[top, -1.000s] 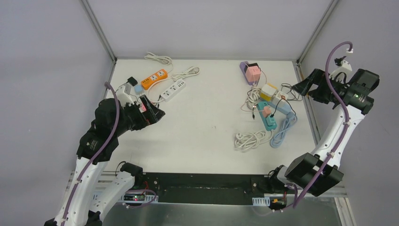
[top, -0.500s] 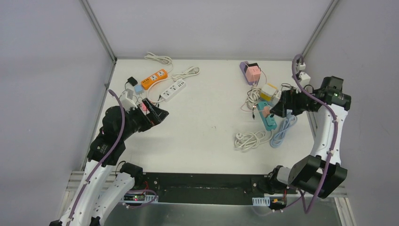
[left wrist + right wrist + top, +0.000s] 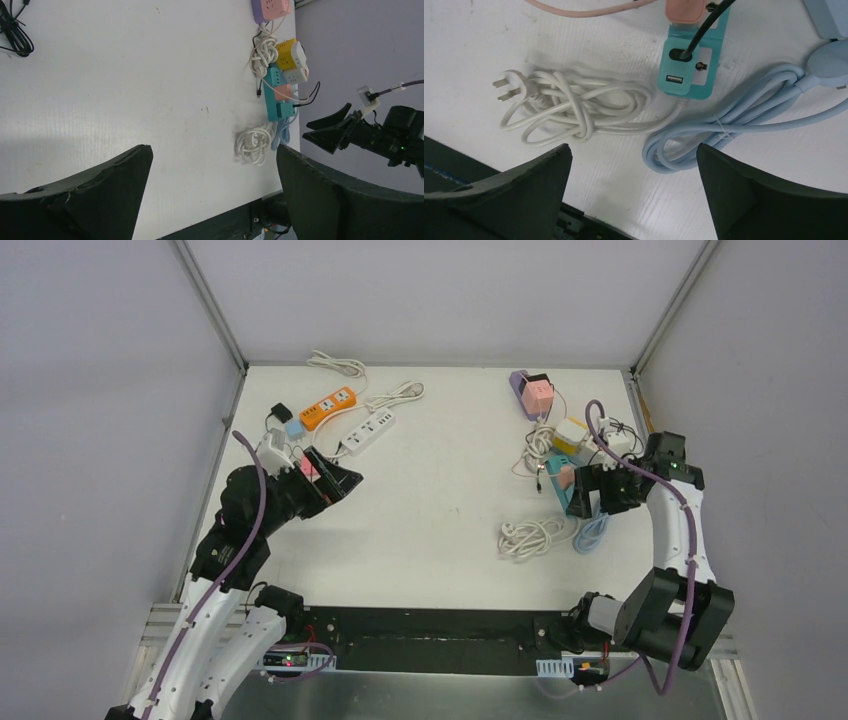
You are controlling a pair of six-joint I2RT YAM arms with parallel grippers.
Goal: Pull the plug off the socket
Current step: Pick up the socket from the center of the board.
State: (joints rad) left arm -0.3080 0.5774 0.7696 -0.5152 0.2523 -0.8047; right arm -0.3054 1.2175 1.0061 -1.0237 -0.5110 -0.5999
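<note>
My right gripper (image 3: 590,498) hovers spread wide over the teal power strip (image 3: 684,87) with black plug (image 3: 681,54), by the desk's (image 3: 450,510) right edge; left gripper (image 3: 335,480) spread too, empty.

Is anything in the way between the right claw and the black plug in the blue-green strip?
Nothing visible covers the black plug; it sits bare in the teal strip. The open right gripper hangs above. The white cord and light blue cord lie beside the strip, not over the plug.

two robot arms (image 3: 235,530) (image 3: 675,525) and five power strips (image 3: 330,407) (image 3: 368,430) (image 3: 517,388) (image 3: 575,504) (image 3: 831,15).
</note>
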